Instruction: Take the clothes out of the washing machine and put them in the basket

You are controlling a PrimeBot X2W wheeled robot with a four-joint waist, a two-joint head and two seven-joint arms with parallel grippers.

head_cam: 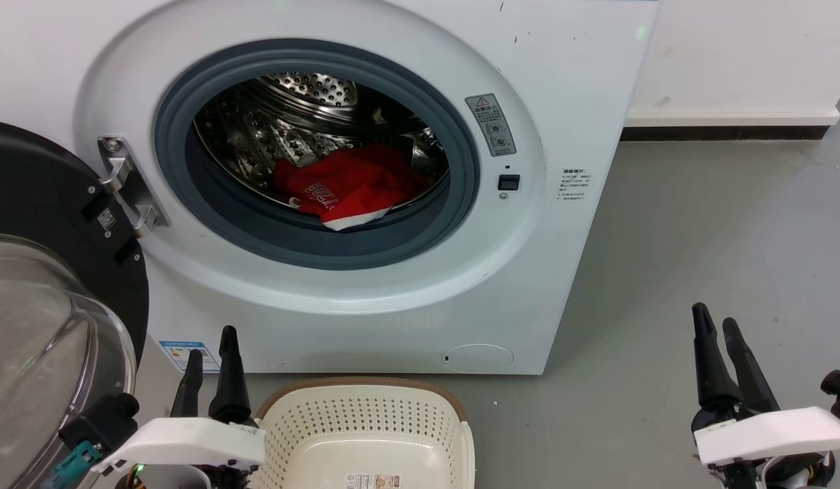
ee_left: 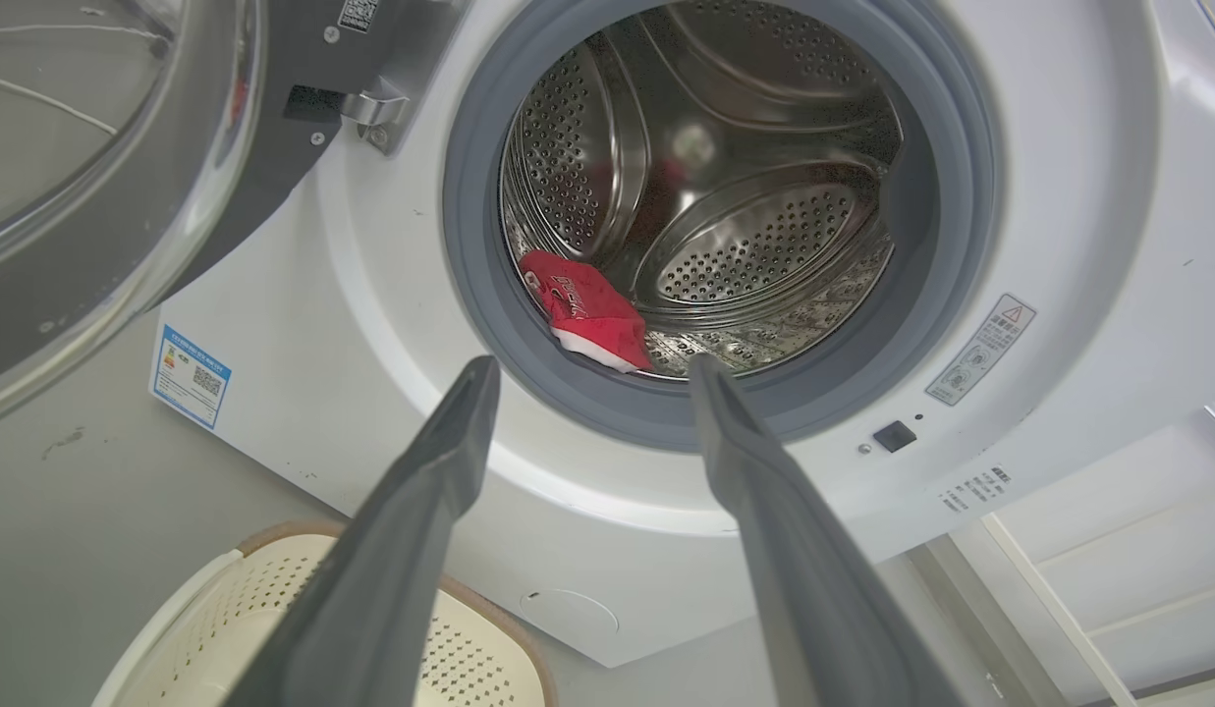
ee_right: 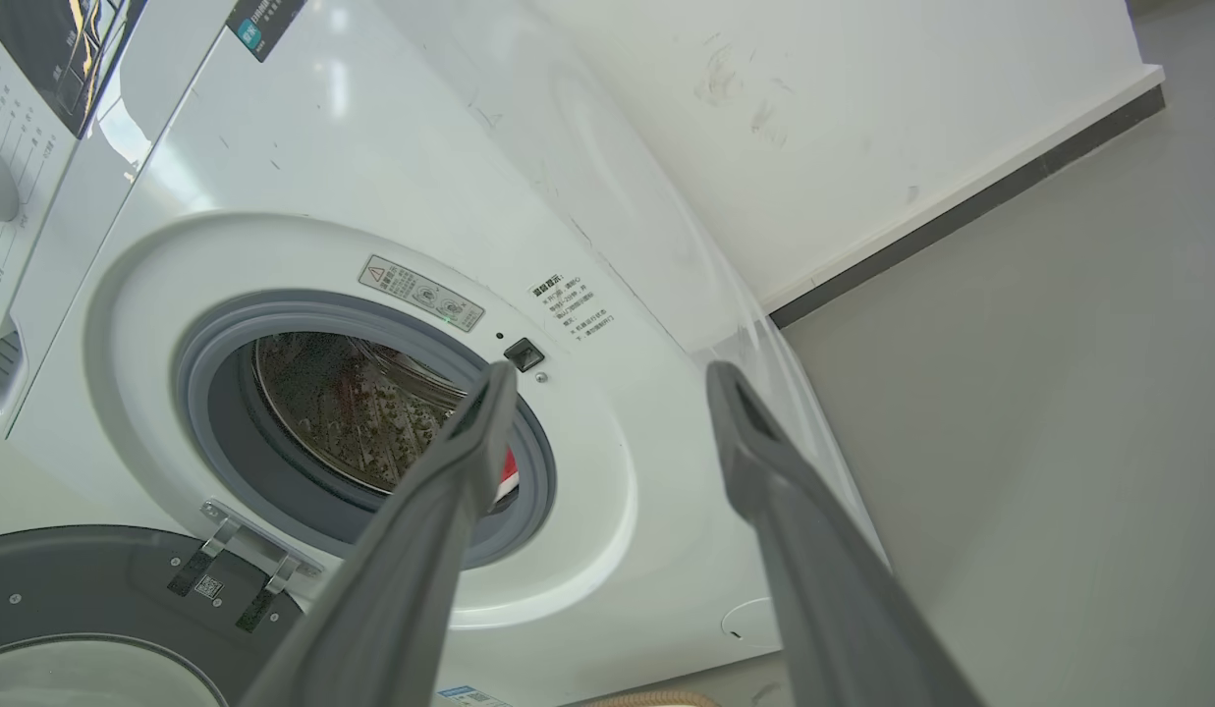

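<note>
Red clothes (head_cam: 348,187) bunched low at the front of the washing machine (head_cam: 392,305) drum, white hem on its grey seal. Likely soft, light, floppy: pinch a raised fold. The basket (head_cam: 365,414) sits just before the machine. Left fingers (head_cam: 229,380) and right fingers (head_cam: 708,360) spread, holding nothing.

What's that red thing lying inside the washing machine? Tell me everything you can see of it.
The red garment is soft, crumpled fabric with white lettering and a white-trimmed edge. It lies in a heap low at the front of the shiny perforated drum, resting on the metal, and its white edge seems to lap toward the grey door seal. Whether it is one piece or two cannot be told.
</note>
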